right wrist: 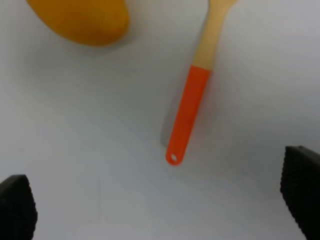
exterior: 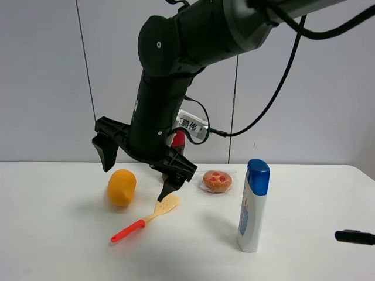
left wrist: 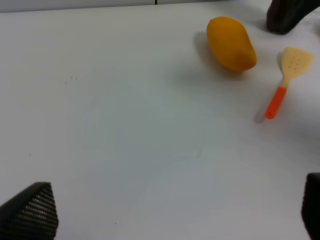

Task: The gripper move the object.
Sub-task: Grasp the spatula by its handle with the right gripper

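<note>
The spatula [exterior: 149, 218] lies flat on the white table [exterior: 58, 246], its pale yellow blade towards the back right and its red-orange handle towards the front left. My right gripper [exterior: 137, 172], a black claw on a thick black arm, hangs open and empty just above it, one finger near the blade. In the right wrist view the spatula [right wrist: 197, 95] lies between the spread fingers of the right gripper [right wrist: 159, 197], untouched. My left gripper [left wrist: 170, 210] is open and empty, far from the spatula [left wrist: 282, 82]. It does not show in the exterior view.
An orange oval fruit [exterior: 121, 187] sits just left of the spatula. A wrapped round pastry [exterior: 217, 180] lies behind it to the right. A white bottle with a blue cap [exterior: 253, 205] stands at the right. A black object [exterior: 354, 236] pokes in at the right edge.
</note>
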